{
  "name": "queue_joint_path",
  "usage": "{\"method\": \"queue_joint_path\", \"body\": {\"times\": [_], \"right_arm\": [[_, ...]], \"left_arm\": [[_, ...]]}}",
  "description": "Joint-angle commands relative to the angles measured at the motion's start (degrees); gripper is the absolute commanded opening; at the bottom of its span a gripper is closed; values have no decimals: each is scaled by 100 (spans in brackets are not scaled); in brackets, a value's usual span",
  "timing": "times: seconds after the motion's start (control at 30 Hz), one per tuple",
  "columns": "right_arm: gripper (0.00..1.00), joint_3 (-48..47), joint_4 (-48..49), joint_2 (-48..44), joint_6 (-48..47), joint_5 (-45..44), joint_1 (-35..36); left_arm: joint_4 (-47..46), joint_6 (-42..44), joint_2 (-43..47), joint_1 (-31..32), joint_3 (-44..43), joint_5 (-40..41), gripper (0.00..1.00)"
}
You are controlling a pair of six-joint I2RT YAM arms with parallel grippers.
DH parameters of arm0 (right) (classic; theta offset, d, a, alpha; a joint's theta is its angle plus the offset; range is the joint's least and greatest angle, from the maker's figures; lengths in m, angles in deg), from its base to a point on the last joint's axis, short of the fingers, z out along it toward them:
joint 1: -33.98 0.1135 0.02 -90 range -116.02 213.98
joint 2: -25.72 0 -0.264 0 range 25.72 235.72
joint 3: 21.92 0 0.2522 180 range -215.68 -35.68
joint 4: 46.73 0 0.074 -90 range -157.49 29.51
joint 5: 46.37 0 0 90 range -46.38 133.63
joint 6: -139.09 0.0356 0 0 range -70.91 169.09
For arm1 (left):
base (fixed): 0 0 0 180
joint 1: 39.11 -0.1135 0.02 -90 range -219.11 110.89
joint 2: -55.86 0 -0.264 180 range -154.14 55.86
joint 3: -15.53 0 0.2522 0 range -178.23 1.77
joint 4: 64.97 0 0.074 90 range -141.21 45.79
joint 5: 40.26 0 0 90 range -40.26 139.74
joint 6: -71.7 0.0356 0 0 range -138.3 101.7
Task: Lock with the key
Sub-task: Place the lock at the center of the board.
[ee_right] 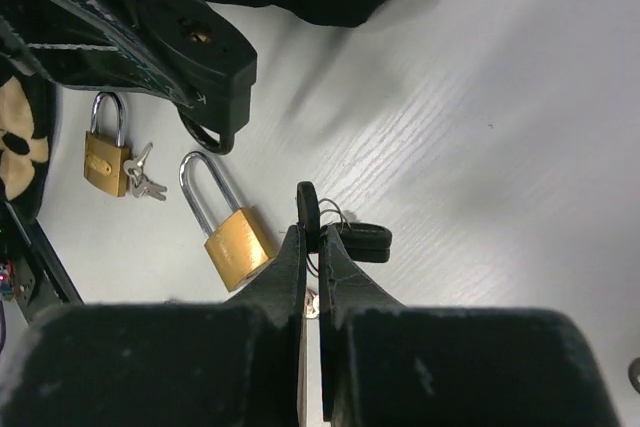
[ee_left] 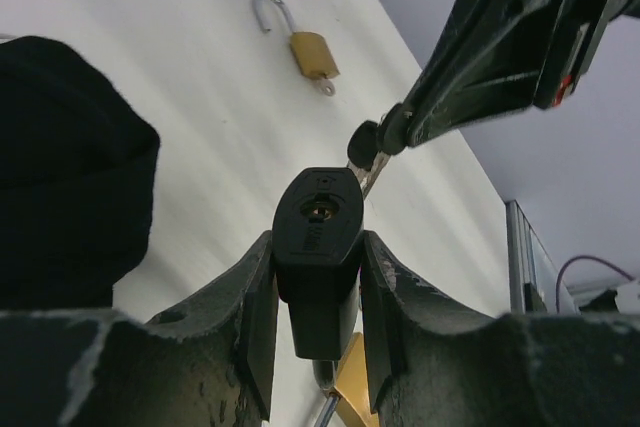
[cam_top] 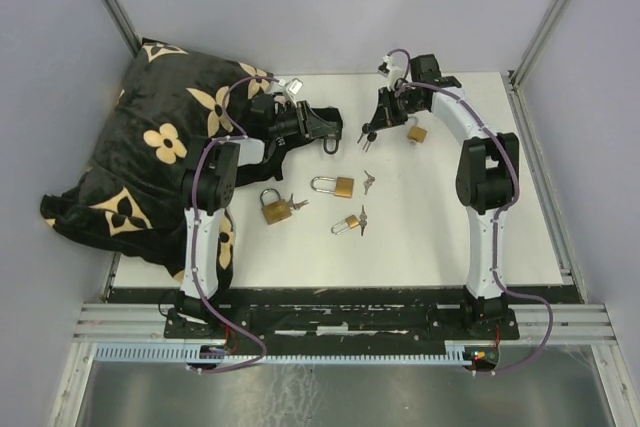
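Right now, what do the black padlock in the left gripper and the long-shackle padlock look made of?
Black padlock: matte black casing, probably plastic; brassy keyhole core. Long-shackle padlock: golden metallic body, likely brass; shiny silver shackle, likely steel.

The left arm (cam_top: 200,237) runs out from its base, folds at the elbow and swings its forearm off to the right. The left gripper (cam_top: 322,129) points across at its partner, jaws partly apart and clamped on both sides of a black padlock (ee_left: 318,247). Over to the right arm (cam_top: 485,237): straight out, a bend at the elbow, forearm angling far and left, wrist hooking back down. The right gripper (cam_top: 375,119) is pinched tight, fingers (ee_right: 285,267) pressing the black head of a key (ee_right: 308,202). The two grippers face each other, close together.
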Motion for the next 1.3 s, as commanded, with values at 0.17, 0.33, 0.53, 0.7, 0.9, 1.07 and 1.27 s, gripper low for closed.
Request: {"method": "queue_joint_path", "body": {"times": [0.17, 0.33, 0.53, 0.7, 0.9, 1.07, 1.27], "right_arm": [[5, -594, 117, 769, 958, -141, 99], [8, -1093, -174, 1318, 1150, -114, 171], [44, -1374, -623, 1157, 442, -984, 168], [59, -1051, -696, 374, -192, -1252, 34], [69, 165, -237, -769, -603, -1297, -230], [73, 292, -308, -672, -541, -1427, -735], [74, 276, 6, -250, 245, -1958, -1182]], "left_arm": [[1534, -237, -151, 215, -856, 1163, 3], [2800, 105, -378, 459, -1426, 1714, 8], [4005, 702, -79, 500, -1431, 3113, 32], [4777, 1326, 469, 537, -1703, 3873, 59], [5297, 2057, 1166, 643, -1744, 4586, 70], [5348, 2440, 1954, 707, -1343, 4831, 73], [4083, 2605, 3595, 669, 354, 4788, 81]]}}
